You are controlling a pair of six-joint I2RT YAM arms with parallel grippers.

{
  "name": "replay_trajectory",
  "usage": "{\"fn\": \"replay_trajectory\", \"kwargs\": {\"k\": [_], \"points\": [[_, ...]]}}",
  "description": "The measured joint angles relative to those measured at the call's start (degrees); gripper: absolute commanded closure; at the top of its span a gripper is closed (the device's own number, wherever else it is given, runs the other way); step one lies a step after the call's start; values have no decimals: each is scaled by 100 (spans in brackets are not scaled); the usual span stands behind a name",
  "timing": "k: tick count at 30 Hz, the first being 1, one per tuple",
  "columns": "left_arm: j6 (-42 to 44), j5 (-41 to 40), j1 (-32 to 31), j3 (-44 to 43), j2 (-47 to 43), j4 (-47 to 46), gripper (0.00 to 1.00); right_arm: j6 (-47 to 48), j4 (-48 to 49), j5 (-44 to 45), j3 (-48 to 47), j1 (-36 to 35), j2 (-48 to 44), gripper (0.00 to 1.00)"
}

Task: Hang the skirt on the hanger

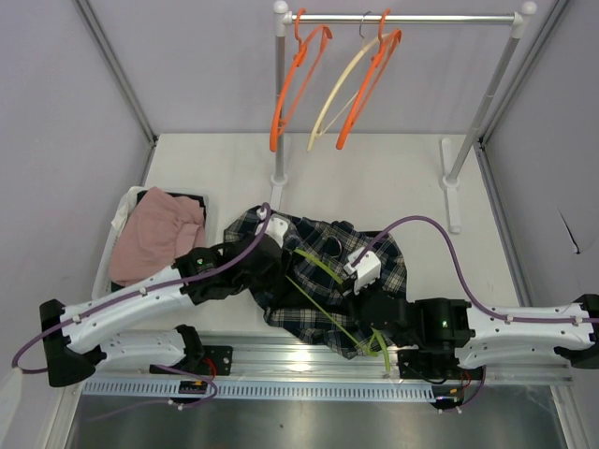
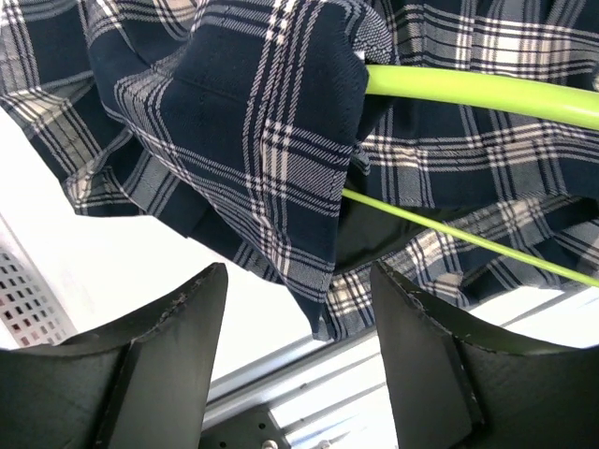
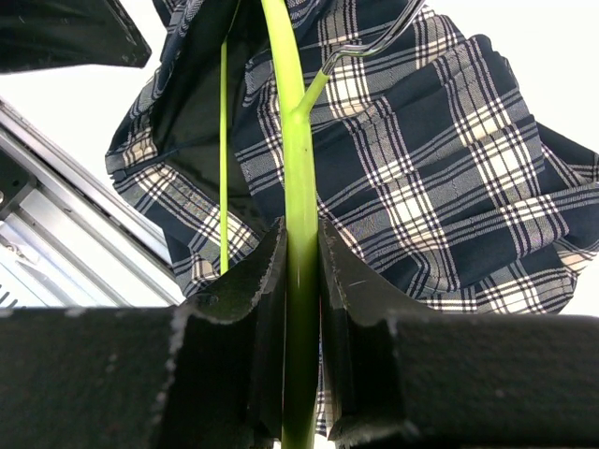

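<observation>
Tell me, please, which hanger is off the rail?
The lime-green plastic hanger, lying in the navy plaid skirt and gripped by the right claw; the two orange hangers and the cream one hang on the metal rail.

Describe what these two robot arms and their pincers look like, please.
Both the left arm and the right arm have white shell segments joined by black joints, each on a black base. A thin purple cable loops along each arm. The left gripper and right gripper each end in two chunky matte black fingers with slightly scuffed edges.

Grey walls (image 1: 206, 65), white table (image 1: 374, 178), clothes rack (image 1: 402, 18)
</observation>
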State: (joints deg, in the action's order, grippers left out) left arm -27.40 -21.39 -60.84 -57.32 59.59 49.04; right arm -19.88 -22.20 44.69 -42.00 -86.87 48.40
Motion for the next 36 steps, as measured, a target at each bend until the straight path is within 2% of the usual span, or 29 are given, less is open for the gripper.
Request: {"fn": "replay_trajectory", "kwargs": {"k": [11,15,18,19,22,28,36], "points": [[-293,-1025,-551,-66,1104,-122,32,0,-61,-55,-37,39,13,100],[-431,-1458,-612,-142,1460,-44,38,0,-68,-61,-79,39,20,100],[-533,-1716,-614,-221,1650,52,67,0,-70,-61,-83,39,17,100],[-555,-1794,-619,-278,1714,116,81,2,-70,-61,-87,39,20,100],[-603,-1952,-662,-483,1790,299,98,20,-74,-61,-133,39,24,100],[-614,-2035,-726,-1167,1775,745,100,55,-127,-24,-302,28,170,100],[-710,-1587,-739,-1860,1416,1176,100,63,-431,435,-527,-186,656,100]]}}
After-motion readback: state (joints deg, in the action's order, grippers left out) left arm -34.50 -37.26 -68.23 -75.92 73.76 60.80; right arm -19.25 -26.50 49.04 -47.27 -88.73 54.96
